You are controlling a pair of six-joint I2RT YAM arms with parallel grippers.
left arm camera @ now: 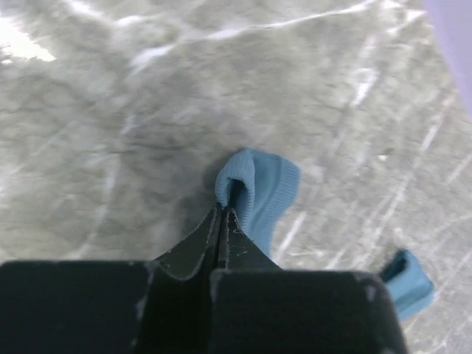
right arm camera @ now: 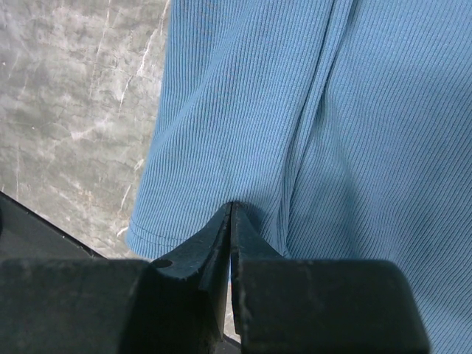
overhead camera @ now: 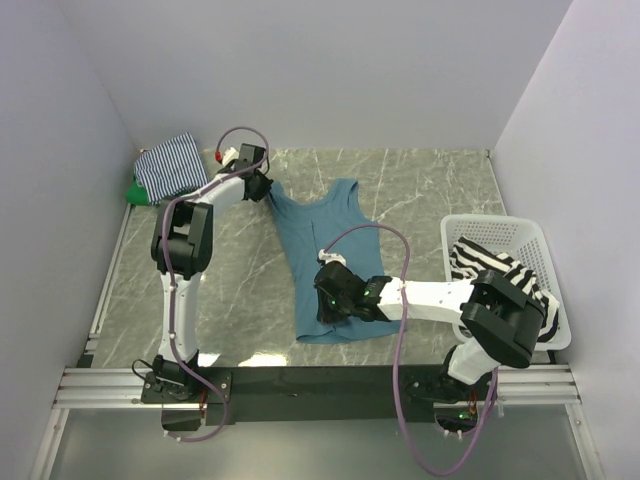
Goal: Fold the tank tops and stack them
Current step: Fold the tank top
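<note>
The teal-blue tank top (overhead camera: 325,245) is lying flat mid-frame. The left gripper (left arm camera: 223,212) is pinching its upper-left shoulder strap (left arm camera: 259,184). The right gripper (right arm camera: 231,214) is clamping cloth near its lower-left edge.

Green top (overhead camera: 134,192) — mostly hidden beneath the thin-striped top (overhead camera: 172,164); bold-striped top (overhead camera: 487,262) in basket (overhead camera: 500,230) — partly covered by the right arm (overhead camera: 440,293).
</note>
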